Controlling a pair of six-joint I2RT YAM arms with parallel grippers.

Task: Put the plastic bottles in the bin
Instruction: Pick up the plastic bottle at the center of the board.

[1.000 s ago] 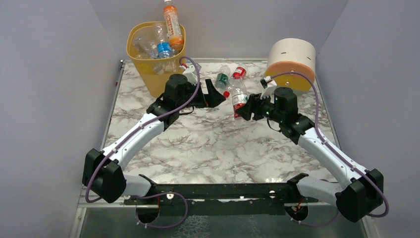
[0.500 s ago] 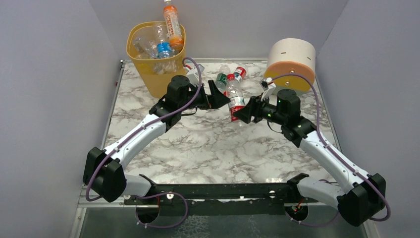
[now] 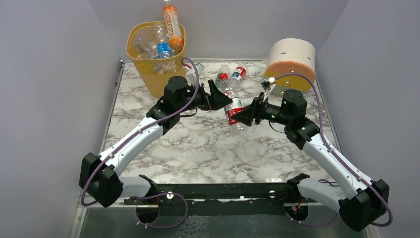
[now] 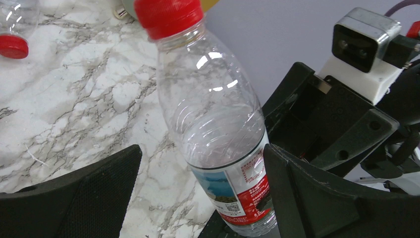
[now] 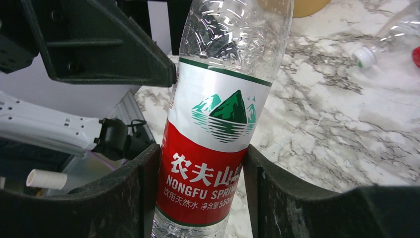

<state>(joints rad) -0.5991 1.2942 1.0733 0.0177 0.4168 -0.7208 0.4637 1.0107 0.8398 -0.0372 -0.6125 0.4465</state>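
Observation:
My right gripper (image 3: pixel 241 115) (image 5: pixel 198 193) is shut on the red label of a clear Nongfu Spring bottle (image 3: pixel 232 99) (image 5: pixel 218 124) with a red cap and holds it tilted above the table. My left gripper (image 3: pixel 220 99) (image 4: pixel 200 193) is open. The bottle (image 4: pixel 218 129) stands between its jaws, close to the right one. The yellow bin (image 3: pixel 140 62) at the far left holds several bottles; an orange-labelled one (image 3: pixel 172 22) sticks up out of it. Loose bottles (image 3: pixel 238 73) lie at the far middle of the table.
A round white and orange drum (image 3: pixel 292 59) stands at the far right. A red-capped bottle (image 4: pixel 12 45) and a white-capped one (image 5: pixel 386 42) lie on the marble top. Grey walls close in the sides and back.
My right gripper has lifted the red-label bottle off the table and carried it left. My left gripper has moved right, so the bottle now sits between its open jaws.

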